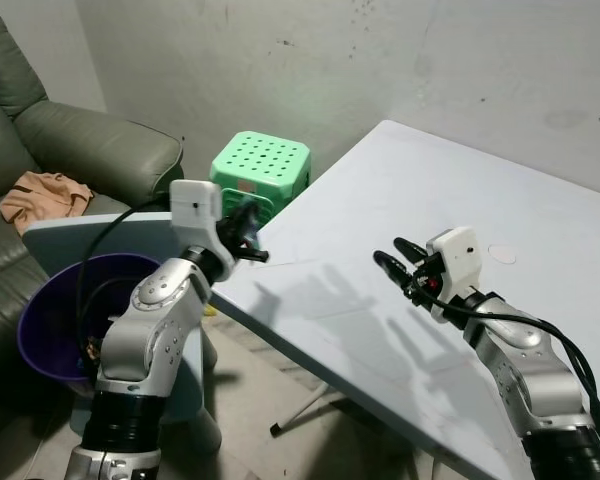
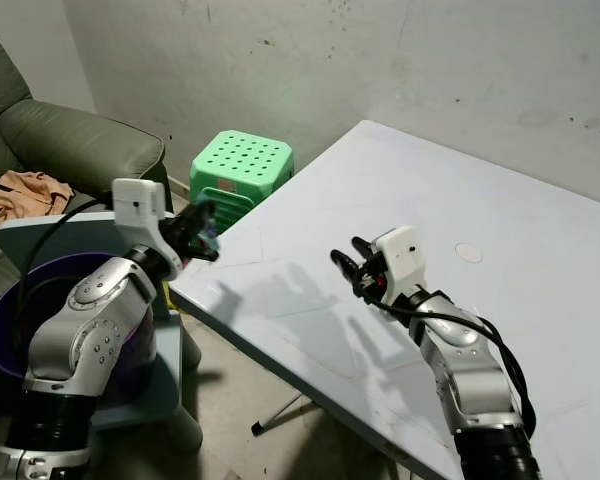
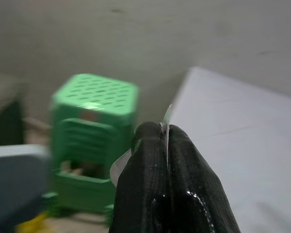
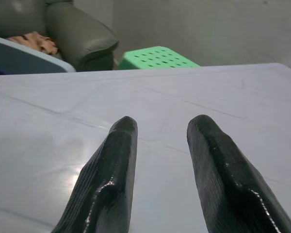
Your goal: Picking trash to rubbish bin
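My left gripper (image 1: 250,235) hangs just off the white table's near left corner, shut on a thin clear scrap of wrapper (image 3: 166,119) pinched between its black fingers (image 3: 184,165). Below and to its left sits the purple rubbish bin (image 1: 40,310) on a pale blue stool, with some dark rubbish inside. My right gripper (image 1: 392,256) hovers low over the white table (image 1: 460,190), open, nothing between its fingers (image 4: 111,160).
A green plastic stool (image 1: 261,165) stands beyond the table corner by the wall. A grey-green sofa (image 1: 70,140) with an orange cloth (image 1: 42,192) lies to the left. A faint round mark (image 1: 501,254) shows on the table past my right gripper.
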You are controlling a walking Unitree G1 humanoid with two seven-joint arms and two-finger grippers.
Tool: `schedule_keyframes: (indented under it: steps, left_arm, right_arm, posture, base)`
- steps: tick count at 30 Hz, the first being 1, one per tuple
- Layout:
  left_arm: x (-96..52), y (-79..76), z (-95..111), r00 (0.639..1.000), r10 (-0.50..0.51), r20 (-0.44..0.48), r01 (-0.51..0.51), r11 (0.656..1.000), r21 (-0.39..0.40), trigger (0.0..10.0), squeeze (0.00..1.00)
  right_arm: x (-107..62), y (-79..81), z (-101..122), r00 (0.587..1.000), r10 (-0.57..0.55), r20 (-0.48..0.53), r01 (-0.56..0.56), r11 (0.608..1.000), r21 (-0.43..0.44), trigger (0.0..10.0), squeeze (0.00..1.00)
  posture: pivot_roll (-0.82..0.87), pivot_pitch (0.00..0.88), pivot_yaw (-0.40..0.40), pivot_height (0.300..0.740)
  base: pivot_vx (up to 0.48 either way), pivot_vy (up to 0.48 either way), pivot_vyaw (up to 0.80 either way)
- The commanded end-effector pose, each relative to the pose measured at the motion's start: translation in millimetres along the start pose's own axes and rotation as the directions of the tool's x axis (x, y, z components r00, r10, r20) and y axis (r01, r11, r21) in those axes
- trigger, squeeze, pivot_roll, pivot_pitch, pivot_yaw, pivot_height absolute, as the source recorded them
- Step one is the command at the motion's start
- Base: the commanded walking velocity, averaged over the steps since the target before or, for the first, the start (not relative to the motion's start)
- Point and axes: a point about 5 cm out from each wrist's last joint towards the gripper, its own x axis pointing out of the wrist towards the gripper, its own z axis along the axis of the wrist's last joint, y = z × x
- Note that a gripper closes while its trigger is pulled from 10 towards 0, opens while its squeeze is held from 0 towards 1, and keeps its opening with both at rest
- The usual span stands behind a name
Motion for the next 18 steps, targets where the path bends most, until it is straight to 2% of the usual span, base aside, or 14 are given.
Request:
schedule_keyframes:
  steps: [1,3,6,9,18]
  left_arm:
    - [3.3,7.5,2.5,0.997,0.076,0.013,-0.077,0.996,0.039,10.0,0.00]
    - [3.4,19.1,0.7,0.988,0.156,0.015,-0.157,0.986,0.061,10.0,0.00]
    - [2.8,23.5,0.2,0.984,0.178,0.024,-0.179,0.981,0.080,10.0,0.00]
    - [-1.8,35.0,-0.9,0.973,0.229,0.041,-0.232,0.964,0.129,10.0,0.00]
    - [-7.4,38.8,2.2,0.972,0.219,0.090,-0.226,0.971,0.077,10.0,0.00]
  right_arm:
    - [2.0,-7.1,1.7,0.999,-0.044,0.001,0.044,0.999,-0.014,10.0,0.00]
    - [4.8,-9.0,0.3,0.998,-0.067,-0.006,0.066,0.998,-0.007,10.0,0.00]
    - [6.5,-9.1,-0.2,0.998,-0.069,-0.006,0.069,0.998,-0.004,10.0,0.00]
    - [8.7,-9.3,-1.6,0.997,-0.074,-0.003,0.074,0.997,-0.015,10.0,0.00]
    - [11.5,-13.8,-4.7,0.996,-0.094,-0.007,0.094,0.995,-0.018,10.0,0.00]
  posture:
    - [0.04,0.022,-0.089,0.740]
    - [0.04,0.023,-0.091,0.740]
    - [0.04,0.026,-0.091,0.740]
    - [0.05,0.032,-0.091,0.740]
    - [0.06,0.046,-0.094,0.740]
  base:
    - [0.000,0.000,0.00]
    - [0.000,0.000,0.00]
    - [0.000,0.000,0.00]
    - [0.000,0.000,0.00]
    - [0.000,0.000,0.00]
